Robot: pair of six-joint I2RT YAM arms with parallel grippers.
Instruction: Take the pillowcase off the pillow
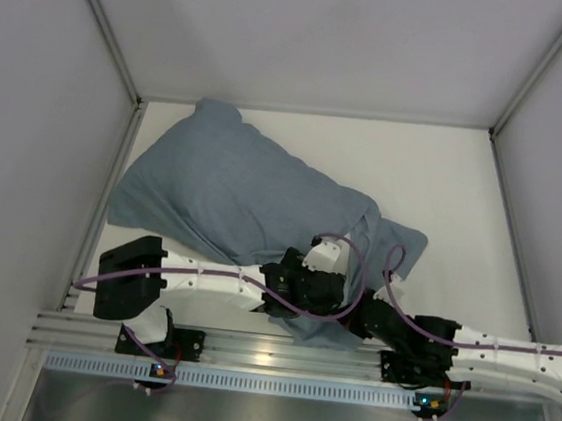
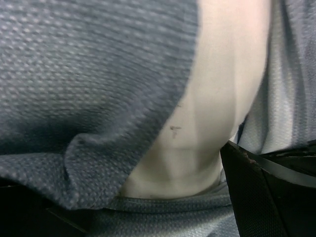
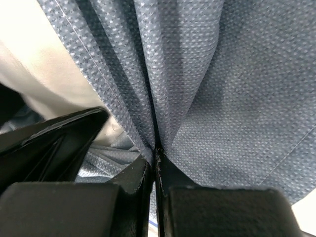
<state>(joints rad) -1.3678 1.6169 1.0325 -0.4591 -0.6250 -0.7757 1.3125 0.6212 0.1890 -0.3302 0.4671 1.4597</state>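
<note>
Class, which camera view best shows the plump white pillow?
Left wrist: the plump white pillow fills the gap in the grey-blue fabric pillowcase. Right wrist shows only a pale strip; the top view hides it.

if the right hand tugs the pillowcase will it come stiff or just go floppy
Probably floppy: the pillowcase bunches into deep folds where the right hand pinches it. Likely light too: it drapes in wrinkles over the pillow. The dimpled weave may grip rather than slip.
</note>
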